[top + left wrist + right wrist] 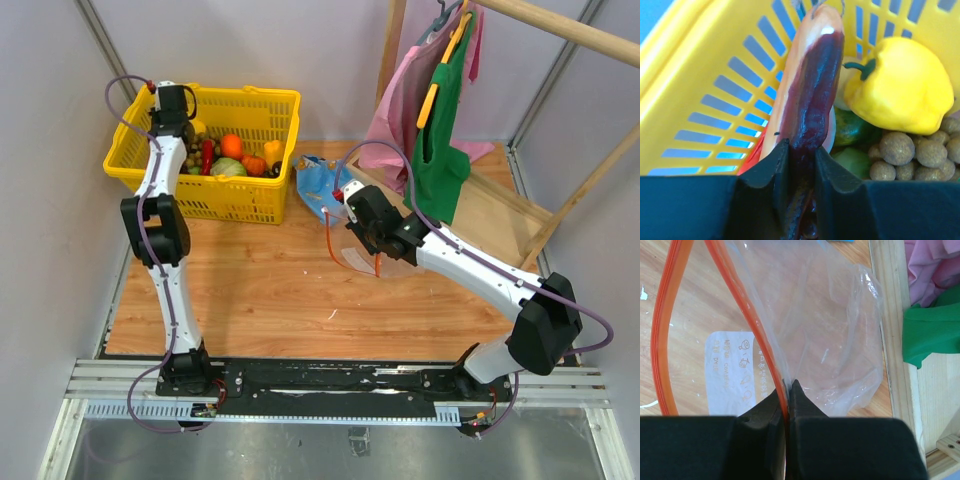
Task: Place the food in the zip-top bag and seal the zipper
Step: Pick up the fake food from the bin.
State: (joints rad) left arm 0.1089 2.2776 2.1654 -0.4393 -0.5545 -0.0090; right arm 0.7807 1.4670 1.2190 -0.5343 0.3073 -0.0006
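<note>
My left gripper [801,150] reaches into the yellow mesh basket [705,75] and is shut on the food: a long dark red slice with an orange rind [812,85] that stands up between the fingers. More toy food [240,155] lies in the basket. Over the table's middle, my right gripper [788,385] is shut on the zipper [740,310], the red-orange strip of the clear zip-top bag [830,315]. The strip's other side loops away to the left, so the mouth gapes open. The bag looks empty, and its white label [730,370] shows through.
A yellow toy bell pepper [900,85], brown balls [920,150] and green pieces lie close to the slice. A blue soft pouch [318,185] sits beside the basket [250,200]. A wooden rack with pink and green clothes [440,110] stands at the back right.
</note>
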